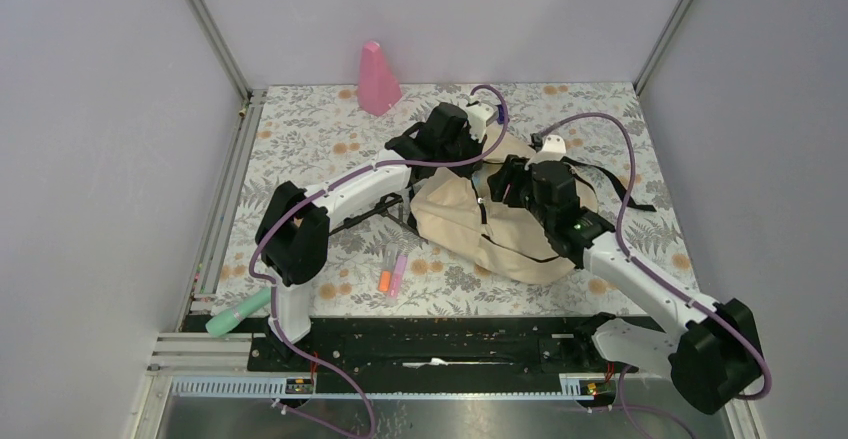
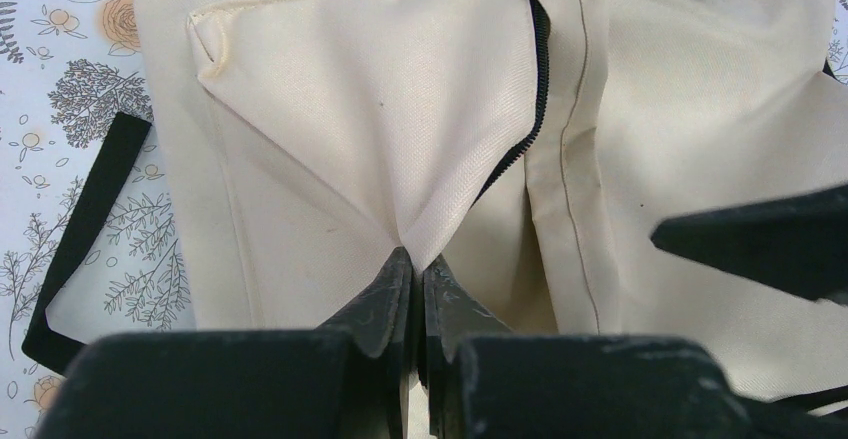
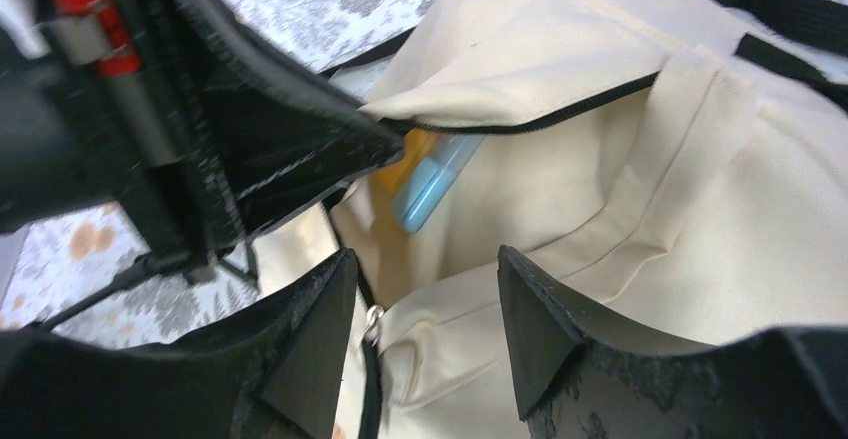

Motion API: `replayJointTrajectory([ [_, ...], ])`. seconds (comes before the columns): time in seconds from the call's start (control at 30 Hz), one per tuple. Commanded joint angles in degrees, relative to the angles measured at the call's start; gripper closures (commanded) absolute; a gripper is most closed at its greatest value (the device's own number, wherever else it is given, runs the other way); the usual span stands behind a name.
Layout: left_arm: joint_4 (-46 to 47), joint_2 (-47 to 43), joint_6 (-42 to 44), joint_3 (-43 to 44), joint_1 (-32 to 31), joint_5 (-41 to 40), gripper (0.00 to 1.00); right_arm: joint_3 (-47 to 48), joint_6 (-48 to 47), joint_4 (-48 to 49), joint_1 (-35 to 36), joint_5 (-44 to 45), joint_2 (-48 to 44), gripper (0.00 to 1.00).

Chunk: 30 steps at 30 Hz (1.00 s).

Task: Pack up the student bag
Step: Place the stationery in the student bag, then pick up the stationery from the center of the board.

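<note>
- Student bag (image 1: 455, 221): large beige soft fabric backpack with black zipper trim and black straps; lies at the centre of the floral-patterned bench (image 1: 320, 129).
- Left pincer (image 2: 417, 264): clamped narrow on a pinched fold of the bag's beige cloth, just beside the zipper.
- Right pincer (image 3: 425, 259): spread wide, holding nothing, over the bag's parted mouth.
- Blue-and-yellow flat item (image 3: 432, 174): inside the opening.
- Orange marker (image 1: 385, 279) and pink marker (image 1: 399, 272): side by side, at the bag's 7 o'clock.
- Pink tapered object (image 1: 378, 79): at the bag's 11 o'clock.

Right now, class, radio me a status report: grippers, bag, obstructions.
Left gripper shut, pinching student bag fabric. Right gripper open at the opening. Markers lie beside bag.
</note>
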Motion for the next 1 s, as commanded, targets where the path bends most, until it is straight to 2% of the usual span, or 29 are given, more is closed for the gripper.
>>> replayJointTrajectory([
  [0.0, 3.7, -4.0, 0.7, 0.6, 0.5, -0.8, 1.0, -1.0, -0.4, -4.6, 1.0, -8.2, -4.5, 0.4],
  [0.2, 3.8, -3.7, 0.6, 0.6, 0.5, -0.8, 1.0, -5.3, 7.7, -4.2, 7.0, -10.4, -9.0, 0.41],
  [0.47, 3.7, -3.8, 0.6, 0.7, 0.5, -0.9, 1.0, -8.9, 14.7, -0.3, 20.2, -3.7, -9.6, 0.42],
  [0.7, 3.7, -4.0, 0.7, 0.7, 0.4, -0.8, 1.0, -8.9, 16.7, 3.5, 29.8, 3.6, -4.2, 0.43],
  [0.87, 3.7, -3.9, 0.7, 0.6, 0.4, -0.9, 1.0, -6.0, 17.6, 5.7, 37.2, 8.4, 3.9, 0.43],
  [0.97, 3.7, -3.9, 0.7, 0.7, 0.4, -0.9, 1.0, -2.3, 17.5, 6.8, 40.3, 8.0, 10.0, 0.42],
])
